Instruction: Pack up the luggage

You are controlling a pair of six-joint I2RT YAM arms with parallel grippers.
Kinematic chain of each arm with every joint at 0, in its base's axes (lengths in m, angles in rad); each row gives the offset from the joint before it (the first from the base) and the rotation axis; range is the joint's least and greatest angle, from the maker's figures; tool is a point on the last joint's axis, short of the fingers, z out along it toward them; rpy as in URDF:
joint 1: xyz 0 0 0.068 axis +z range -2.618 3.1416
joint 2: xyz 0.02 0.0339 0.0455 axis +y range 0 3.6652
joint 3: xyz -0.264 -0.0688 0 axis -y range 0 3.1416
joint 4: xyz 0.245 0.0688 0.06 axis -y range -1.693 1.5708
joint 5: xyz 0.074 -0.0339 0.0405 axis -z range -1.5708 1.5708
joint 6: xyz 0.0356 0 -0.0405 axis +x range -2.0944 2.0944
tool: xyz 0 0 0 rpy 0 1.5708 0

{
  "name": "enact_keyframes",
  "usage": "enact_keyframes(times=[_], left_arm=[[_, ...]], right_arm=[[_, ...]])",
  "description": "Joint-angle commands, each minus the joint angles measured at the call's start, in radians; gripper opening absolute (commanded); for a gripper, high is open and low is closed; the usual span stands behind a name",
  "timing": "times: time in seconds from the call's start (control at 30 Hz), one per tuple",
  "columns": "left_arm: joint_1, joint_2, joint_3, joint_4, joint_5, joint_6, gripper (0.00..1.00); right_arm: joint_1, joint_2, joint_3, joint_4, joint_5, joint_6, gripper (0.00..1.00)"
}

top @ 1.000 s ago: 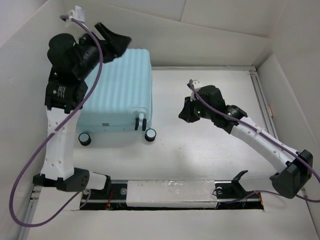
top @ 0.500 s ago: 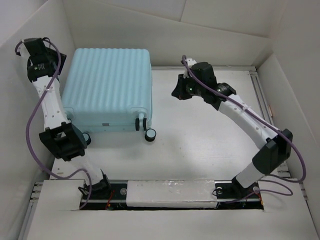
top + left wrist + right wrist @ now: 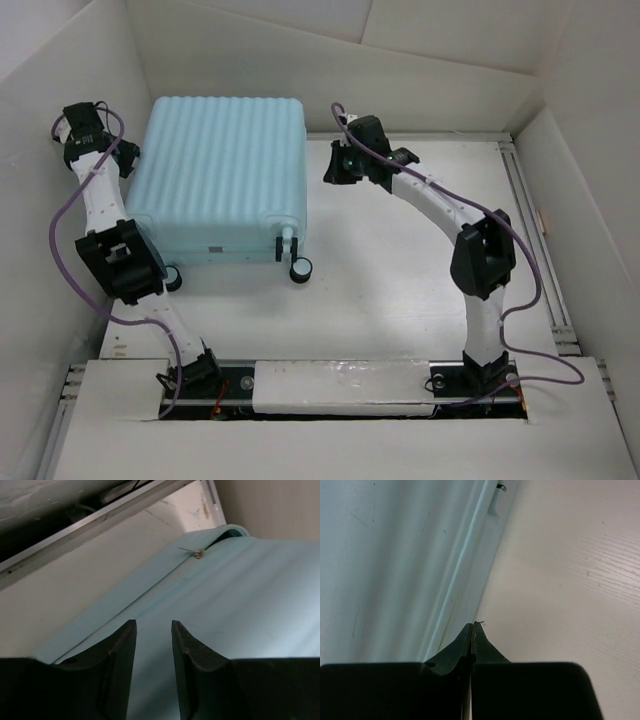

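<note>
Pincers, pair, flanking closed luggage.
Left pincer (image 3: 152, 626): jaws slightly parted, holding nothing, over the left side of the luggage (image 3: 220, 170). Right pincer (image 3: 472, 625): jaws pressed together, empty, at the seam (image 3: 464, 565) on its right side. Luggage lies flat, far left on the desk (image 3: 420, 270), wheels (image 3: 300, 270) nearward. Step, as judged: opening not yet begun; next move needs purchase along that seam.

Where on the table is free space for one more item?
The widest bare patch of the white table lies between the wheels of the light-blue ribbed suitcase, the right arm and the near edge. A second strip runs between that arm and the right rail. Crowded: left of the suitcase, where the left arm stands, and beside the right gripper.
</note>
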Motion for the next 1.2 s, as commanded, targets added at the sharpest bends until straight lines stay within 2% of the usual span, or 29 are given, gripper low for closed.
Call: enact_keyframes(times=[0.0, 0.03, 0.13, 0.2, 0.23, 0.3, 0.37, 0.47, 0.5, 0.6, 0.63, 0.7, 0.8, 0.83, 0.93, 0.97, 1.03, 1.1, 1.13, 1.17], left_arm=[[-0.083, -0.085, -0.118, 0.031, 0.058, 0.047, 0.30], [-0.143, -0.133, -0.213, 0.060, 0.058, 0.047, 0.30], [-0.220, -0.224, -0.435, 0.194, 0.079, 0.047, 0.30], [-0.273, -0.302, -0.537, 0.278, 0.135, 0.032, 0.28], [-0.289, -0.318, -0.568, 0.278, 0.151, 0.032, 0.28], [-0.347, -0.376, -0.647, 0.301, 0.181, 0.032, 0.28], [-0.392, -0.408, -0.702, 0.313, 0.205, 0.032, 0.28], [-0.508, -0.458, -0.764, 0.376, 0.260, -0.020, 0.28], [-0.587, -0.467, -0.773, 0.385, 0.282, -0.055, 0.27], [-0.744, -0.479, -0.803, 0.430, 0.282, -0.110, 0.27], [-0.833, -0.488, -0.803, 0.430, 0.271, -0.127, 0.27], [-0.881, -0.516, -0.803, 0.439, 0.253, -0.164, 0.27], [-0.864, -0.605, -0.793, 0.439, 0.228, -0.175, 0.27], [-0.848, -0.623, -0.736, 0.419, 0.218, -0.152, 0.29], [-0.734, -0.636, -0.582, 0.297, 0.155, -0.074, 0.34], [-0.655, -0.626, -0.481, 0.274, 0.133, -0.034, 0.36], [-0.558, -0.611, -0.412, 0.274, 0.133, -0.006, 0.37], [-0.451, -0.570, -0.312, 0.257, 0.051, 0.049, 0.39], [-0.423, -0.548, -0.280, 0.243, -0.071, 0.072, 0.39], [-0.395, -0.522, -0.248, 0.200, -0.132, 0.084, 0.39]], right_arm=[[0.023, 0.030, 0.096, 0.093, 0.018, 0.033, 0.00], [0.023, 0.070, 0.119, 0.093, 0.030, 0.033, 0.00], [0.047, 0.099, 0.159, 0.069, 0.030, 0.033, 0.00], [0.056, 0.064, 0.105, 0.090, 0.030, 0.033, 0.00], [0.056, 0.038, 0.022, 0.099, 0.018, 0.033, 0.00], [0.056, -0.081, -0.091, 0.142, 0.039, 0.017, 0.00], [0.043, -0.223, -0.270, 0.165, 0.061, 0.017, 0.00], [0.006, -0.366, -0.468, 0.165, 0.079, 0.008, 0.00], [-0.017, -0.461, -0.508, 0.153, 0.090, 0.008, 0.00], [-0.055, -0.628, -0.626, 0.095, 0.123, -0.003, 0.00], [-0.071, -0.663, -0.646, 0.078, 0.133, -0.013, 0.00], [-0.126, -0.715, -0.689, 0.043, 0.154, -0.026, 0.00], [-0.209, -0.760, -0.723, 0.001, 0.154, -0.049, 0.00], [-0.229, -0.773, -0.723, -0.009, 0.136, -0.049, 0.00], [-0.270, -0.773, -0.696, -0.009, 0.063, -0.058, 0.00], [-0.270, -0.763, -0.685, -0.009, 0.050, -0.058, 0.00], [-0.249, -0.749, -0.651, -0.009, 0.041, -0.058, 0.00], [-0.229, -0.709, -0.628, 0.000, 0.041, -0.058, 0.00], [-0.208, -0.692, -0.614, 0.000, 0.041, -0.058, 0.00], [-0.198, -0.675, -0.584, 0.000, 0.032, -0.058, 0.00]])
